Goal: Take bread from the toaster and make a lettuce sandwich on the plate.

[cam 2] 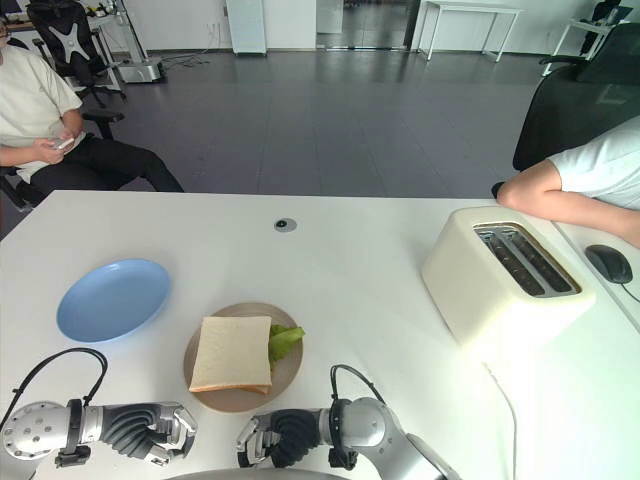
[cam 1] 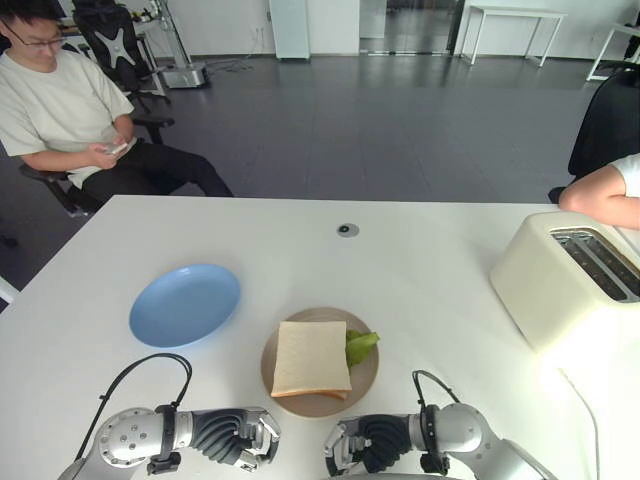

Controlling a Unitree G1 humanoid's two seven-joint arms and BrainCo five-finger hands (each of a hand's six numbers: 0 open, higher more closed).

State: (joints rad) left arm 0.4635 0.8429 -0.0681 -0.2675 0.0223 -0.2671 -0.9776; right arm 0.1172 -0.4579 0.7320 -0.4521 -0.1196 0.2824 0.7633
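Observation:
A brown round plate [cam 1: 363,384] lies at the table's near middle. On it rests a slice of white bread [cam 1: 311,356] over a second slice, with green lettuce [cam 1: 361,346] sticking out on the right side. The cream toaster [cam 1: 566,283] stands at the right, and both its slots look dark. My left hand [cam 1: 236,437] sits at the near edge, left of the plate, fingers curled and holding nothing. My right hand [cam 1: 368,443] sits just below the plate, fingers curled, nothing in it. Both hands are apart from the plate.
A blue plate [cam 1: 185,303] with nothing on it lies left of the brown plate. A small round fitting [cam 1: 347,230] is set in the table farther back. A computer mouse [cam 2: 607,263] lies right of the toaster. A person's arm [cam 2: 570,200] rests behind the toaster.

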